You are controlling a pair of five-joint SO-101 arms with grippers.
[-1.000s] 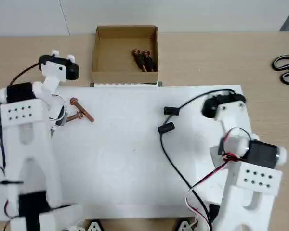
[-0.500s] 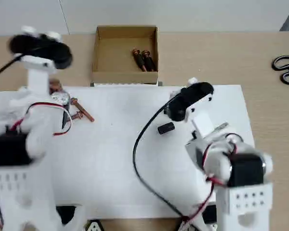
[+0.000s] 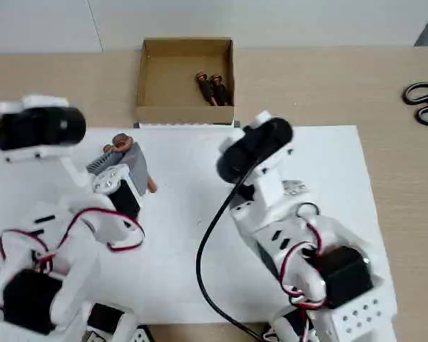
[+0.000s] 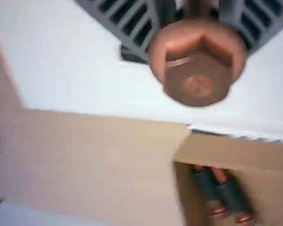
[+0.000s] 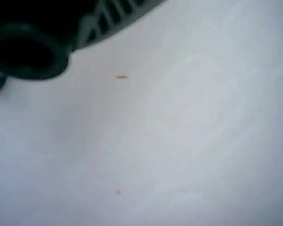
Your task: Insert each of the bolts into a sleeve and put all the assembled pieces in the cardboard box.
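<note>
The copper hex-head bolt point(image 4: 198, 66) is pinched head-outward in the left hand point(image 3: 120, 158), over the white sheet point(image 3: 192, 249) just in front of the brown cardboard box point(image 3: 148, 78). Two assembled pieces point(image 3: 214, 88) lie inside the box. A black round sleeve point(image 5: 26, 52) is held in the right hand point(image 5: 96, 21), above the sheet. Black scissors point(image 3: 424, 101) lie on the table point(image 3: 328, 85), well apart from the box.

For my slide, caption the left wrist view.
Left gripper holds a bolt above the mat; box with two assemblies beyond.
</note>
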